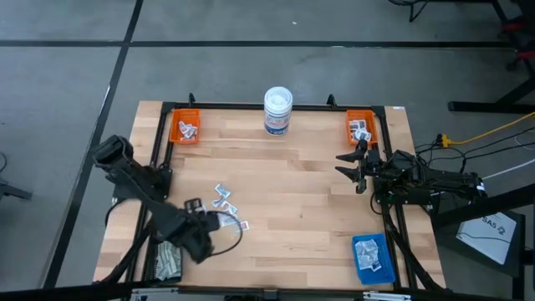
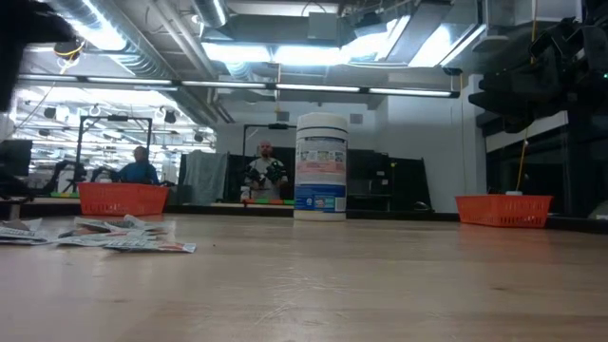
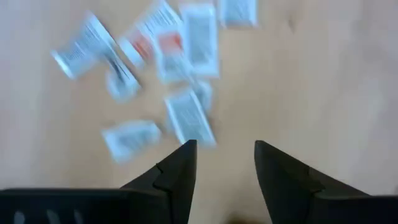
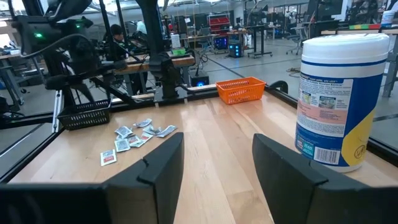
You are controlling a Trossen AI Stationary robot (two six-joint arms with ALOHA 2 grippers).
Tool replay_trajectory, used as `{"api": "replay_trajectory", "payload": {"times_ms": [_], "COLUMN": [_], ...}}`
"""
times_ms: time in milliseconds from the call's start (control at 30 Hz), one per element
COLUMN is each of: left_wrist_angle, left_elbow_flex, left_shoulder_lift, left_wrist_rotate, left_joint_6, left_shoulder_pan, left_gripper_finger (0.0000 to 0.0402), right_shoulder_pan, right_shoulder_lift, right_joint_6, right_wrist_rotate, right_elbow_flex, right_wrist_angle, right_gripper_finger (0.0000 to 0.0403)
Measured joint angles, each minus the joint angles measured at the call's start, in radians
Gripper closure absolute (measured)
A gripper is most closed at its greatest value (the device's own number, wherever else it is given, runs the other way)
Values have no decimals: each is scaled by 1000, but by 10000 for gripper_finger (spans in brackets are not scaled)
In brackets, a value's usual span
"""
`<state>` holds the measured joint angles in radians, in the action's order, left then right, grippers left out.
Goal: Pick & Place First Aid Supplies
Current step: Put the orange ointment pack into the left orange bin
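Left gripper (image 3: 224, 152): jaws spread, empty, above scattered packets (image 3: 186, 118) on table (image 1: 292, 209).
Right gripper (image 4: 214, 155): jaws apart, empty, near right orange tray (image 1: 362, 127).

My arms are dark and jointed, trailing black cables. My left gripper (image 3: 224, 165) ends in two matte black, tapering fingers (image 3: 180, 171).

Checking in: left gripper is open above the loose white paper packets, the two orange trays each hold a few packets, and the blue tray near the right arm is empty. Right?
Not quite: the blue tray is not empty. The high view shows white packets lying in it. The rest stands: the left gripper hangs open above the loose white paper packets, and both orange trays hold a few packets.
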<state>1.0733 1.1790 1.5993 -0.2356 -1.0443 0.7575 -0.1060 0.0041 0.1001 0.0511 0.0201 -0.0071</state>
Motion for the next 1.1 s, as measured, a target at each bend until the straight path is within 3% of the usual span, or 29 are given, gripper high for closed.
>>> {"api": "replay_trajectory", "payload": {"times_ms": [267, 500, 767, 1100], "left_wrist_angle": [0, 0, -5, -28], "left_elbow_flex": [0, 0, -13, -167], "left_shoulder_lift": [0, 0, 16, 23], "left_wrist_rotate": [-131, -192, -191, -40], "left_joint_6": [169, 207, 193, 121], "left_shoulder_pan": [-184, -329, -410, -449], "left_gripper_finger": [247, 249, 252, 258], "right_shoulder_pan": [0, 0, 0, 0], "right_shoulder_lift": [0, 0, 0, 0], "right_joint_6": [0, 0, 0, 0], "right_wrist_rotate": [0, 0, 0, 0], "right_elbow_flex": [0, 0, 0, 0], "right_wrist_angle": [0, 0, 0, 0], "right_gripper_finger": [212, 212, 212, 212]}}
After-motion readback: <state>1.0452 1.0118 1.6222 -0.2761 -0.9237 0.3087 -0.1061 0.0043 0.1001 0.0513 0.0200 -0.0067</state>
